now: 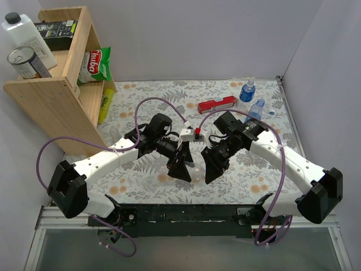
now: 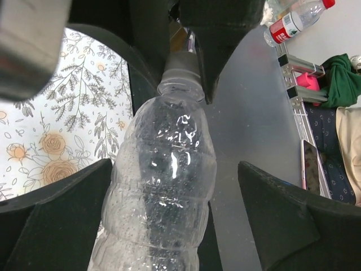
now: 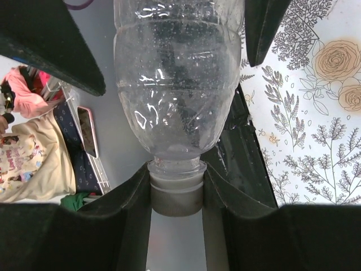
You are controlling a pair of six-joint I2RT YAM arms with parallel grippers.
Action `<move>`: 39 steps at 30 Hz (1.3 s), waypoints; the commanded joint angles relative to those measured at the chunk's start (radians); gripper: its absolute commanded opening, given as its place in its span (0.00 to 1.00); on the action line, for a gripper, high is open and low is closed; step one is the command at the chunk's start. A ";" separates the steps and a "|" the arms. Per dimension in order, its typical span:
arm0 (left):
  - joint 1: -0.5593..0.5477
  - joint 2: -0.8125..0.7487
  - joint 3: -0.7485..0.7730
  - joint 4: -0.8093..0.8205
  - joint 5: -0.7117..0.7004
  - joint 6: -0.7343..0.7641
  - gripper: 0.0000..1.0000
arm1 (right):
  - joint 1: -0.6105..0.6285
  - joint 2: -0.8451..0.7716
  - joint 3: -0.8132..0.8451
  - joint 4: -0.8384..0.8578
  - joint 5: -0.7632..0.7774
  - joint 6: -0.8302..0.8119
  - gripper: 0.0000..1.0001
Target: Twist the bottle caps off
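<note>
A clear crinkly water bottle (image 3: 177, 84) hangs between my two grippers, above the table's front edge. My right gripper (image 3: 176, 178) is shut on its grey screw cap (image 3: 176, 197), with a finger pressed on each side. The cap still sits on the neck. My left gripper (image 2: 172, 226) is round the bottle's body (image 2: 163, 186). Its left finger (image 2: 62, 214) touches the bottle, and a gap shows at the other finger (image 2: 293, 220). In the top view both grippers (image 1: 181, 169) (image 1: 213, 166) meet near the front, and the bottle is mostly hidden there.
Two small blue-labelled bottles (image 1: 247, 90) (image 1: 256, 108) stand at the back right beside a long red box (image 1: 216, 104). Small grey and red parts sit on the grippers. A wooden shelf (image 1: 51, 96) with a jug and cans fills the left side.
</note>
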 commanded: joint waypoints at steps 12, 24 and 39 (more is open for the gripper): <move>-0.054 -0.008 0.003 0.049 -0.036 -0.016 0.28 | -0.072 0.019 0.067 0.072 -0.038 -0.034 0.09; -0.051 -0.066 -0.072 0.256 -0.298 -0.157 0.17 | -0.214 -0.068 0.041 0.206 -0.062 0.024 0.67; -0.014 -0.373 -0.267 0.528 -0.946 -0.297 0.18 | -0.303 -0.326 -0.271 1.087 0.289 0.826 0.61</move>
